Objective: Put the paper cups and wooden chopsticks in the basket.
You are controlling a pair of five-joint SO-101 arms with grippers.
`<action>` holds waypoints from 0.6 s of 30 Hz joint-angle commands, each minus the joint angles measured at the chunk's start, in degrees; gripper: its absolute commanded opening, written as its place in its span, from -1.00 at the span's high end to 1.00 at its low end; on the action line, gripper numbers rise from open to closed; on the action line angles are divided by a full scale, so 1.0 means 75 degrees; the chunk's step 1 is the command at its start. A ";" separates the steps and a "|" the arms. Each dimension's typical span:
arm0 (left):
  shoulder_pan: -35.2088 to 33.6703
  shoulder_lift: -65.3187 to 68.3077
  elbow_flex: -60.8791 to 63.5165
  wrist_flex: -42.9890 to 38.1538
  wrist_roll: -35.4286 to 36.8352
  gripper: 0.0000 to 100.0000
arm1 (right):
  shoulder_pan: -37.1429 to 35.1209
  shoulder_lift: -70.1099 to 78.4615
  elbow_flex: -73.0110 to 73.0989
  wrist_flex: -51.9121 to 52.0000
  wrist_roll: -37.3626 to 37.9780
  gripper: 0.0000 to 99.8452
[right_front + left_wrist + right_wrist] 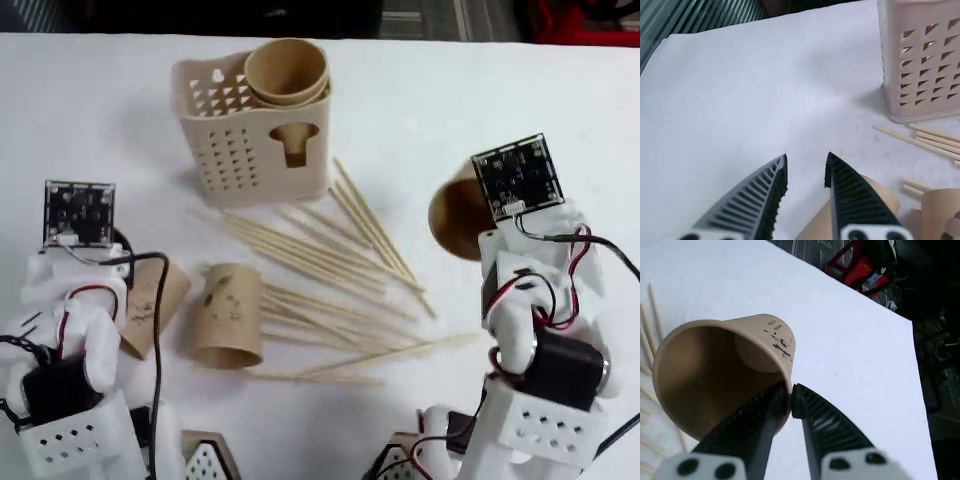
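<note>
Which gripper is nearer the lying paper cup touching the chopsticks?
Left. The left gripper is beside that paper cup, at a second cup; the right gripper holds a third cup across the chopsticks.

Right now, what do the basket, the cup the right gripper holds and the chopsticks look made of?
Basket: likely moulded plastic, matte beige; neat triangular cut-outs. Held cup: paper, matte tan; thin wall, printed mark. Chopsticks: seemingly bare pale wood; thin, straight, no sheen.

Setting: robotics lab or hobby workshop. Evidence: white-covered surface [420, 90]; left arm [70, 350] at 7 o'clock and right arm [545, 340] at 5 o'clock, both white printed plastic, with bare circuit boards [517, 176] and loose wiring [157, 340]; red metal frame [580, 20] and dark clutter past the far edge, 1 o'clock
</note>
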 commanded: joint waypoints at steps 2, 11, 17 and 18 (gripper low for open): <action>-0.0322 -0.0486 0.1149 -0.0973 0.0129 0.72 | -0.0604 0.0791 -0.1418 0.0240 -0.0738 0.96; -0.0334 -0.1705 0.3388 -0.2028 0.0633 0.72 | -0.2092 0.4026 -0.5790 0.1694 -0.2016 0.96; -0.0334 -0.2866 0.4196 -0.2016 0.0645 0.72 | -0.3218 0.5738 -0.8955 0.2479 -0.2508 0.96; -0.0334 -0.3053 0.4290 -0.2016 0.0656 0.72 | -0.3382 0.6007 -0.9389 0.2538 -0.2602 0.96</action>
